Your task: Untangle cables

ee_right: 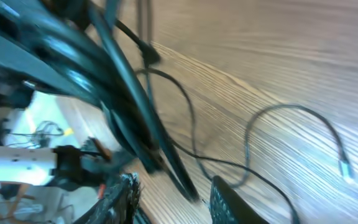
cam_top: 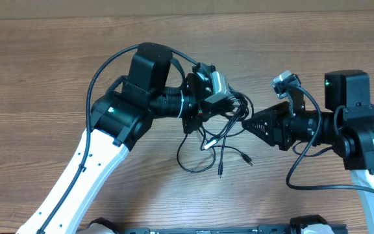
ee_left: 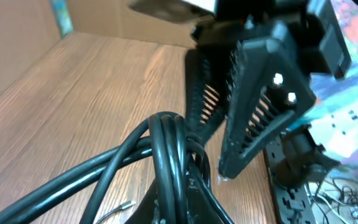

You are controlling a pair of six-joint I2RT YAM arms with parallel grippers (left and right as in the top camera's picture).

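Worktop: a wood-grain worktop [cam_top: 57, 58] carries everything; both arms reach in over it from the near edge.

Cables: thin black cables [ee_left: 165, 146] bunch into a tangle about the middle of the worktop, a little toward its right edge, raised between the two tools. From the tangle, strands drop onto the wood and trail toward the near edge.

Loose loop: one slack loop [cam_top: 186, 164] lies flat on the worktop on the left side of the hanging strands.

Plugs: a white plug [cam_top: 205, 147] hangs just under the tangle. Two black plugs [cam_top: 220, 173] lie on the wood on the near side of it, well apart from each other, the second nearer the right edge.

Left tool: the left tool [cam_top: 231, 109] is clenched on the cables at the tangle. In its wrist view several strands run side by side out of the bottom of the frame and curl into a tight bend right in front of the lens.

Right tool: the right tool [cam_top: 247, 122] points at the tangle from the right, its tip just beside the left tool. Its jaws stand apart. In its wrist view a blurred strand passes between the two fingers [ee_right: 229, 202] with room on either side, so it looks released rather than gripping.

Contact: I cannot tell whether the right tool's fingers touch any strand.
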